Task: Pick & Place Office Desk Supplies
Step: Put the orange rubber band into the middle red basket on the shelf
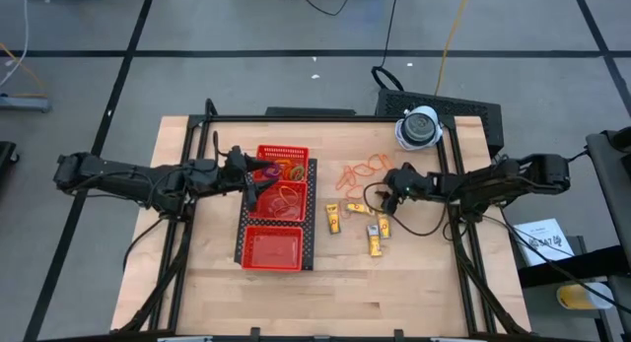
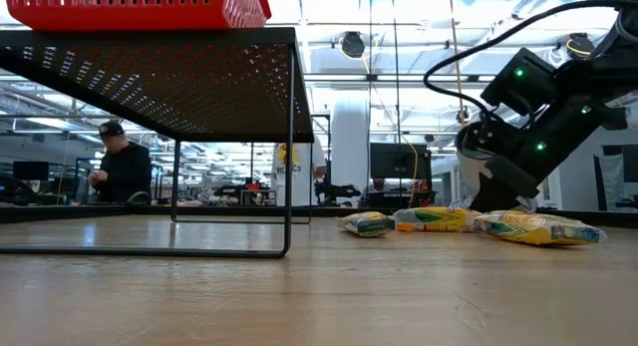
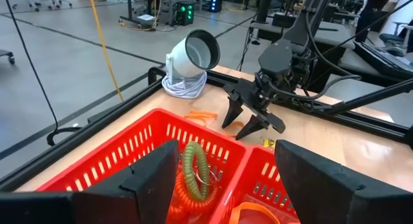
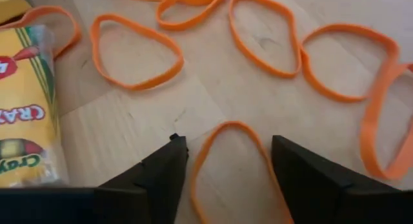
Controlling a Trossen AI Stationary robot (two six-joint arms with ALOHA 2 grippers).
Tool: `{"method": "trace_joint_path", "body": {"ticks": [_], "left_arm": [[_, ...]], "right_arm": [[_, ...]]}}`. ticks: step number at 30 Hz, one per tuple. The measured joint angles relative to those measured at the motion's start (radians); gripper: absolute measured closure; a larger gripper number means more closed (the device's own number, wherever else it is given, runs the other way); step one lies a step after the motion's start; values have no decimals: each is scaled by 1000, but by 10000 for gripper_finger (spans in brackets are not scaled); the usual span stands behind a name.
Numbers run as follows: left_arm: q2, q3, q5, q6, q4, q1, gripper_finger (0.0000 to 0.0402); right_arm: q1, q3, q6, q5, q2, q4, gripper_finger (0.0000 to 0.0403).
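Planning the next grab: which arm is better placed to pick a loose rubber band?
Right. Its open gripper is low over a band on the table; the left gripper is over the tray.

Even, bright overhead light falls on the counter [image 1: 414, 273], with only soft shadows. At table height, ceiling lamps glare white behind the dark, backlit red tray [image 2: 130, 7]. The right wrist's close-up of orange rubber bands [image 4: 135, 53] is slightly blurred.
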Motion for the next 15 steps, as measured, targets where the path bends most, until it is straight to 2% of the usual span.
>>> {"method": "trace_joint_path", "body": {"ticks": [15], "left_arm": [[0,0,0,-9,-2,0,133]], "right_arm": [[1,-3,-80,-13,3,-59,342]]}}
